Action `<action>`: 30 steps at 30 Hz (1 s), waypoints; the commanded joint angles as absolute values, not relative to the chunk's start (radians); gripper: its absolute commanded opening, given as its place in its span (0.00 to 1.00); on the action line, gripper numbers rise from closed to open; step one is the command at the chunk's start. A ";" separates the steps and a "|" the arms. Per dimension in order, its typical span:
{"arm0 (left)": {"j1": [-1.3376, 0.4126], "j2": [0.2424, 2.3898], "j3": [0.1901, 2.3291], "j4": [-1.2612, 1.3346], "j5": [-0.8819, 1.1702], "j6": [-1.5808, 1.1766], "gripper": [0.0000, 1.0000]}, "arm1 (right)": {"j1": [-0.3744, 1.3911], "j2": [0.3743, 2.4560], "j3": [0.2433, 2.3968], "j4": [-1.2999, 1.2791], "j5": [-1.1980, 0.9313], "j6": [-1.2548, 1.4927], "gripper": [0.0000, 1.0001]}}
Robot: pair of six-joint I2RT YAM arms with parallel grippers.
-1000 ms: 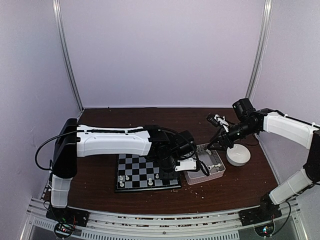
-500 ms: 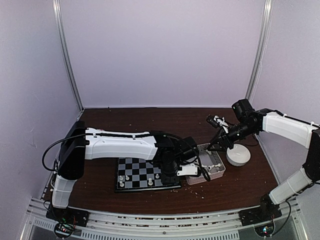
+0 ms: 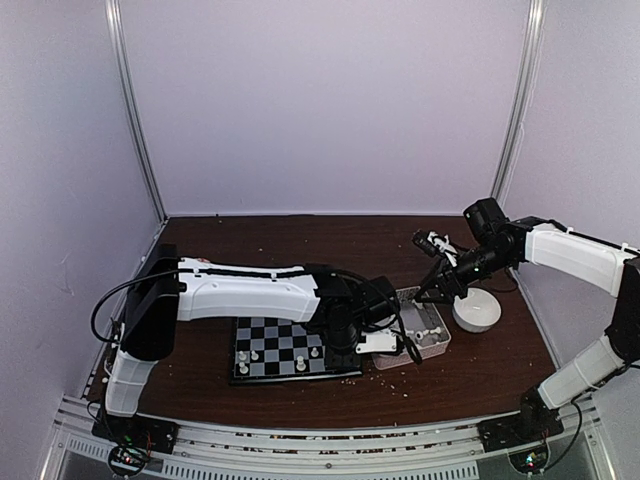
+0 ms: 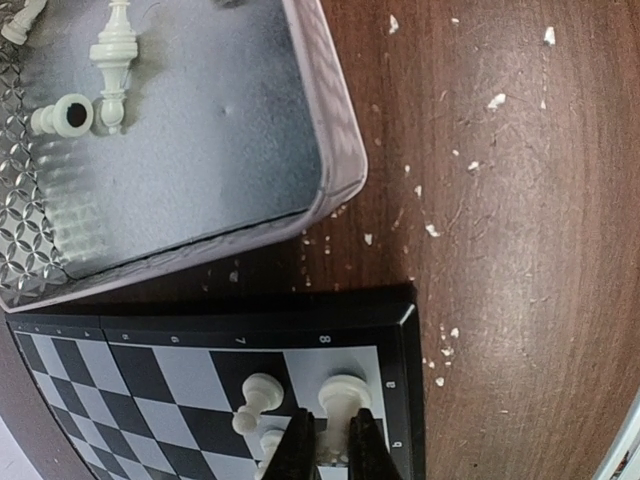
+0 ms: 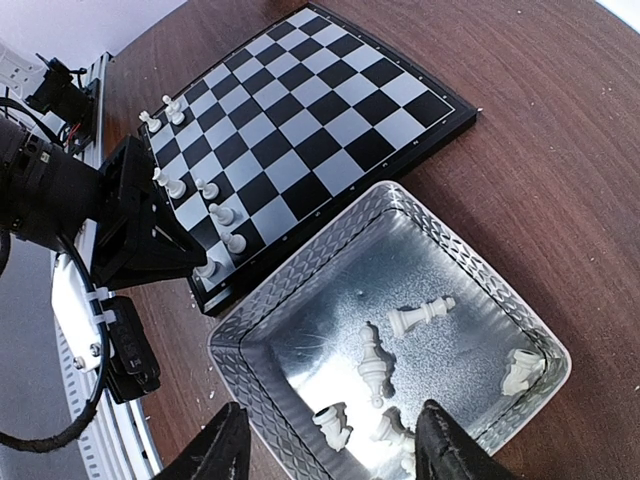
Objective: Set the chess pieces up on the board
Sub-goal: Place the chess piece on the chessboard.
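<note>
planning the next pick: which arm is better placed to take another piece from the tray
Right. The open right gripper hangs over the silver rectangular tray of white chess pieces; the left gripper is shut on a white plastic piece at the corner of the black-and-grey chessboard.

Few white chess pieces [image 5: 225, 213] stand along the checkered board [image 5: 300, 120]'s edge.

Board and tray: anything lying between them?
Only a narrow strip of table with a few pale crumbs separates board and tray; the left wrist view shows it.
</note>
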State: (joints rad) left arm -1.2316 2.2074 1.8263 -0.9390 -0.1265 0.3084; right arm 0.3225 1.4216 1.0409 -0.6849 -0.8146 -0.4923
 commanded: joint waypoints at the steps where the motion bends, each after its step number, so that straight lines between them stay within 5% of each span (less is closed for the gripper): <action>1: -1.235 2.226 1.854 -0.919 -0.122 0.305 0.03 | 0.317 1.427 1.062 -0.697 -0.834 -0.504 0.56; 22: -1.241 2.189 1.837 -0.913 -0.161 0.280 0.21 | 0.318 1.428 1.066 -0.710 -0.845 -0.512 0.55; 30: -1.243 2.011 1.782 -0.906 -0.181 0.283 0.25 | 0.317 1.414 1.085 -0.744 -0.837 -0.514 0.56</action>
State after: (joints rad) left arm -1.2369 2.1708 1.8038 -0.9295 -0.1684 0.2859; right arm 0.3225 1.4216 1.0451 -0.7128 -0.8326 -0.5022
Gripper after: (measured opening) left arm 0.246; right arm 0.555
